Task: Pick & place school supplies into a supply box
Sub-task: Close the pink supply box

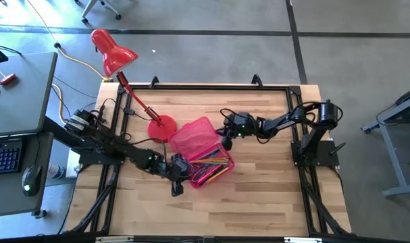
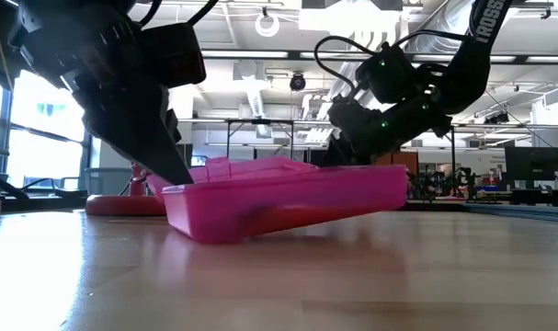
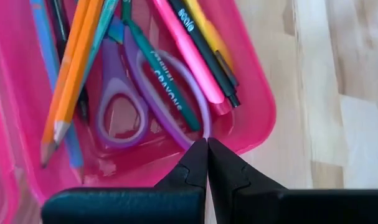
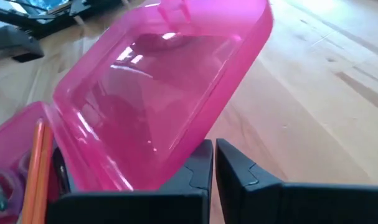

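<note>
The left gripper (image 3: 207, 144) has its two fingers pressed together with no gap and nothing between them, and its tips sit at the rim of the supply box (image 3: 254, 112), at the short end of the tray. Just in front of these tips, inside the tray, lie the purple-handled scissors (image 3: 123, 93), a green crayon (image 3: 160, 78), a pink pen (image 3: 189, 53), a dark pen (image 3: 204, 46), two orange pencils (image 3: 73, 68) and a blue pencil (image 3: 48, 62), all lying along the length of the tray. In the high view this gripper (image 1: 178, 177) is at the end of the box (image 1: 201, 152) that faces the left side of the table (image 1: 259, 196), a little to the left of the middle. The right gripper (image 4: 212, 163) also has its fingers closed to a very thin slit and holds nothing; its tips are just beside the edge of the open lid (image 4: 170, 93), which stands tilted up from the tray. From above, the right gripper (image 1: 227, 133) is at the right side of the lid, near the middle of the table. The red desk lamp (image 1: 111, 54) has its round base (image 1: 162, 127) touching or just beside the left side of the box, toward the back edge, and its head hangs beyond the back left corner
</note>
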